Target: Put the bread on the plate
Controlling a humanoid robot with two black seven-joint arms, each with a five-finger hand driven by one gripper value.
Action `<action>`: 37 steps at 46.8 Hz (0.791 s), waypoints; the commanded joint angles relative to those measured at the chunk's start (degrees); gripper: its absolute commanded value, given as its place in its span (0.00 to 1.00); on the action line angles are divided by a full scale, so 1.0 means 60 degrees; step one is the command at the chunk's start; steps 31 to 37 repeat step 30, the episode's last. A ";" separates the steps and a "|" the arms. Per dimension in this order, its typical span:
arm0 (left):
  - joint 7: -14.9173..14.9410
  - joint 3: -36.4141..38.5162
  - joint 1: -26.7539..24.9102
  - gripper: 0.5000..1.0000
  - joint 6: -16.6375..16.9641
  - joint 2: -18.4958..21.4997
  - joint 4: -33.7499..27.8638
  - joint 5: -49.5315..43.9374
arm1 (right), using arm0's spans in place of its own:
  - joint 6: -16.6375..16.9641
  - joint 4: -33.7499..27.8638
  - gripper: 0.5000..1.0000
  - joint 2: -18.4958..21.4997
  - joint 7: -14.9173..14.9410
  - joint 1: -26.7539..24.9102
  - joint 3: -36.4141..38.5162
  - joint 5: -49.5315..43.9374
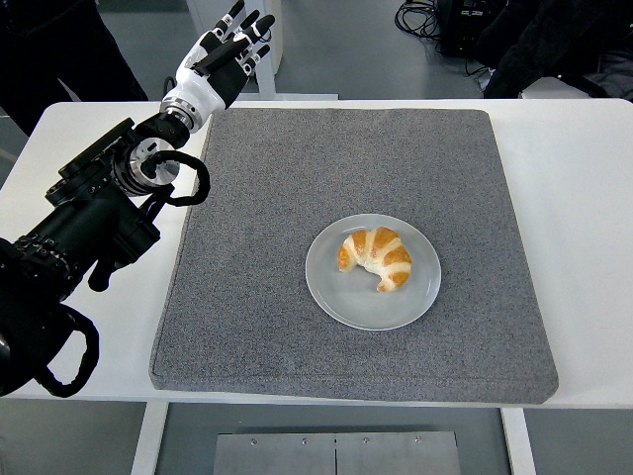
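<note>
A golden croissant [377, 257] lies on a round pale grey plate [331, 287] near the middle of the grey mat [297, 168]. My left hand [220, 59], white with black fingertips, hovers high at the mat's far left corner, well away from the plate. Its fingers are spread and hold nothing. The black left arm [89, 218] runs down the left side of the picture over the white table. My right arm is out of sight.
The white table [584, 198] extends around the mat on both sides. Beyond the far edge I see a white stand, black cables and dark equipment [465, 25] on the floor. A dark-clothed figure [59, 49] stands at the top left.
</note>
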 commanded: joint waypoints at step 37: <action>0.0006 -0.0287 0.0127 0.98 0.0028 0.0029 0.0026 -0.0197 | 0.0059 0.0362 1.00 0.0000 -0.0001 -0.0030 0.0073 0.0000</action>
